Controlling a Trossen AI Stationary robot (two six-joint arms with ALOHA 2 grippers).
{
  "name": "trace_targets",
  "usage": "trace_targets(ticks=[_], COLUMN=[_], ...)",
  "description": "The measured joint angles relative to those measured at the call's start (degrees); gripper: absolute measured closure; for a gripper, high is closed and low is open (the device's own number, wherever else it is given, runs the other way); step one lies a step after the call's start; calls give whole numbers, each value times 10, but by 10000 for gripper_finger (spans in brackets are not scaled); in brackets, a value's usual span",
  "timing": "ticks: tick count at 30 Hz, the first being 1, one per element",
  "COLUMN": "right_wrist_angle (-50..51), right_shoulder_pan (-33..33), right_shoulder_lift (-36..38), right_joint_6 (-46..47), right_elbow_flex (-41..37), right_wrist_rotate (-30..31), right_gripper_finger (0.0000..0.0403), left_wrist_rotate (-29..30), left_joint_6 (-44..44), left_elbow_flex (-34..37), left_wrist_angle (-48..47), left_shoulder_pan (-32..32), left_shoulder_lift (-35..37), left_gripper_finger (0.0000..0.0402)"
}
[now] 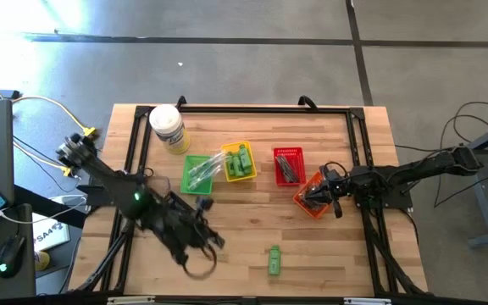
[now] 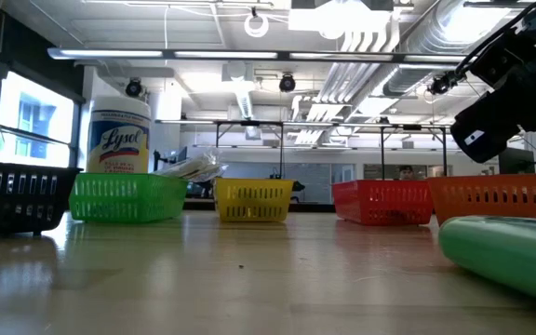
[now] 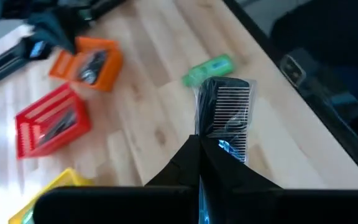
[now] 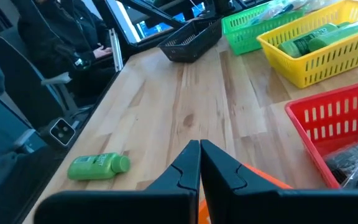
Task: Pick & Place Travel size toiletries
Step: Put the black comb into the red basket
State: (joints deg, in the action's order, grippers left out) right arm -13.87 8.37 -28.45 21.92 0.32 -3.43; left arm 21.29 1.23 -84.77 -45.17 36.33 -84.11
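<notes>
The wrapped black comb (image 3: 224,115) stuck out from the tips of the left hand (image 3: 199,140), which was clenched on the near end of its clear wrapper. It hung over bare tabletop (image 3: 148,124) at the front, left of centre. The grip looked thin, on film more than on the comb itself. The carry would likely go best slow and level, with no sharp wrist turn that could let the packet slip or swing.

Just beyond the comb, a green bottle (image 3: 208,68) lay on its side on the wood, apart from every basket and not yet sorted. Farther off stood the row of baskets. The green basket (image 1: 195,174) held clear-wrapped sticks, and the yellow basket (image 1: 240,161) held green bottles. The red basket (image 1: 288,165) and the orange basket (image 1: 312,202) held dark pieces. Which basket suited the comb could not be told. Wherever it went, the hand should come low over the rim before letting go, so that the light packet dropped inside.

The right hand (image 4: 200,146) was clenched on nothing and hung over the orange basket's edge.
</notes>
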Motion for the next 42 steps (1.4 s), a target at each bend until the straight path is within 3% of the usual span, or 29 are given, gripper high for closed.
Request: trace_targets(ticks=[5,11,20,30,34,42], right_wrist_angle=[-1,-3,-59,-84,-83,-77], right_shoulder_pan=[0,0,4,42,45,49], right_shoulder_lift=[0,0,0,4,4,3], right_joint_6=[6,5,-6,-61,-68,-53], right_elbow_flex=[0,0,0,0,0,0], right_wrist_rotate=[0,10,19,40,74,60], right_gripper_finger=[399,399,399,399,399,399], left_wrist_rotate=[-32,-58,-65,-65,-90,-162], left_joint_6=[0,-15,-26,-15,-17,3], left_elbow_flex=[123,324,502,537,531,501], left_wrist_angle=[62,237,337,360,364,400], left_shoulder_pan=[-36,-65,-80,-80,-102,-177], left_shoulder_lift=[111,251,361,398,386,344], left_gripper_finger=[401,401,401,401,401,401])
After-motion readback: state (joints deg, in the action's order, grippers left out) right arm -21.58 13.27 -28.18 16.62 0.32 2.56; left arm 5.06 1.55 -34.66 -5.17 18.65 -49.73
